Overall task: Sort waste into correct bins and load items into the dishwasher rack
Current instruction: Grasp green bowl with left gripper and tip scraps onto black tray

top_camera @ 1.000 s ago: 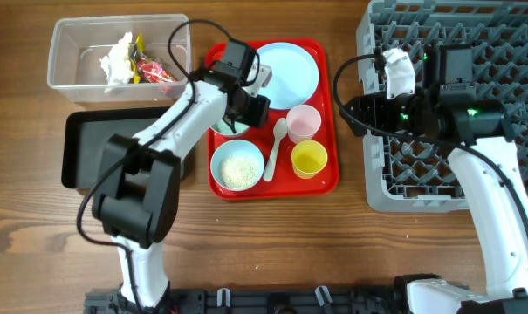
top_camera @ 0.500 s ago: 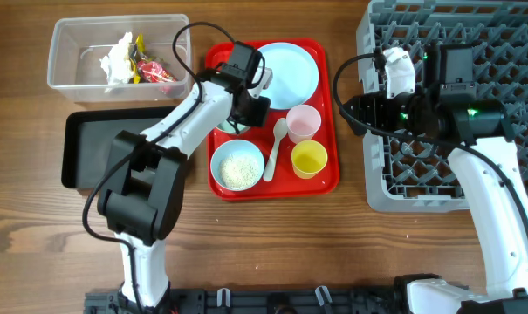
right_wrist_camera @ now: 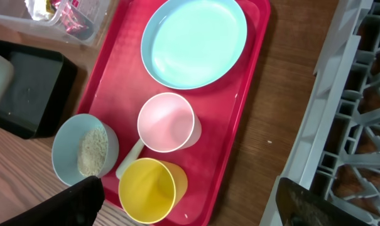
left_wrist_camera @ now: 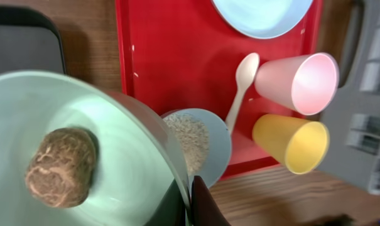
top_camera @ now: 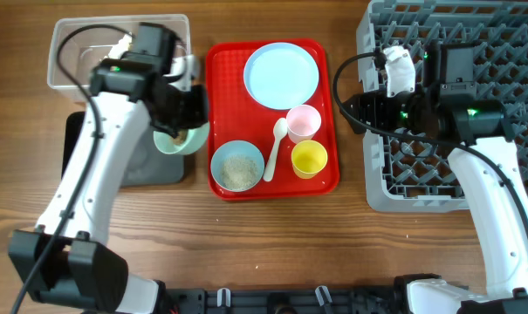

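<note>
My left gripper is shut on the rim of a pale blue bowl. It holds the bowl over the right end of the black tray. A round brown food piece lies in that bowl. On the red tray are the pale blue plate, a pink cup, a yellow cup, a white spoon and a second bowl with rice grains. My right gripper is open and empty between the red tray and the grey rack.
The clear tub stands at the back left, partly under my left arm. Red wrappers show in it in the right wrist view. The rack fills the right side. Bare wood lies along the front.
My left gripper has lifted the bowl with the brown piece off the red tray and carried it left to the black tray's right end. The right arm has not moved.
</note>
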{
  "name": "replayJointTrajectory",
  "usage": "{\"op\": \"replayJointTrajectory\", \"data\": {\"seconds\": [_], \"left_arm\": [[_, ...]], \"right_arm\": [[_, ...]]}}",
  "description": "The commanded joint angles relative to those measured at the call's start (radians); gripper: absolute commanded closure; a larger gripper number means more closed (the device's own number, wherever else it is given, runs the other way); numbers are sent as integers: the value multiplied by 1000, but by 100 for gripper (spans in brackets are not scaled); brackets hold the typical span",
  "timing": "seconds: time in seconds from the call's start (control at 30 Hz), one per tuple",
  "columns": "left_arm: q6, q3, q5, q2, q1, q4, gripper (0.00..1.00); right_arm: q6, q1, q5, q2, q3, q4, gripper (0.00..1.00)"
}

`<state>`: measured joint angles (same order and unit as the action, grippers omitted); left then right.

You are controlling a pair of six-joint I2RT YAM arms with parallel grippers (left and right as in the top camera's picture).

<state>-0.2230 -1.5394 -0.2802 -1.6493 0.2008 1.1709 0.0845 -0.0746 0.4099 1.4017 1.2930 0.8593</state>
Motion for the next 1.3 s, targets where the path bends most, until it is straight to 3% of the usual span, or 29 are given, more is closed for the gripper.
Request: {"op": "replayJointTrajectory", "data": {"seconds": [0.0,0.13,0.27,0.43,0.57,0.83,0.97,1.07,1.13,1.2,1.27], "left_arm": [[87,74,-247,11,-170,5,96],[228,190,-433,11,-323,-19,96],[396,357,-740,11,-520,-83,96],[430,395,-768,11,-591,-97,96],[429,396,-1060,5,-654,-188,96],[433,396,-1072,-92,-698,-222,96],[433,390,-1032,-88,-674,-236,96],[432,314,-919,-29,-557,-253,96],[396,259,-766,13,-436,-304,96],[303,234,-459,42,-236,-433,96],[296,234,-198,34,-52,-526,96]], "right_arm": [[13,3,-10,3,14,-3,9],[13,3,-10,3,14,-7,10],[13,3,-10,3,14,-6,9],[13,3,-10,3,14,-5,10],[13,3,-10,3,8,-5,10],[13,3,-10,3,8,-3,10],[13,3,-10,3,8,-8,10],[13,3,-10,3,8,-13,10],[13,3,-10,3,8,-14,9],[13,3,-10,3,8,-13,10],[13,3,-10,3,8,-8,9]]}}
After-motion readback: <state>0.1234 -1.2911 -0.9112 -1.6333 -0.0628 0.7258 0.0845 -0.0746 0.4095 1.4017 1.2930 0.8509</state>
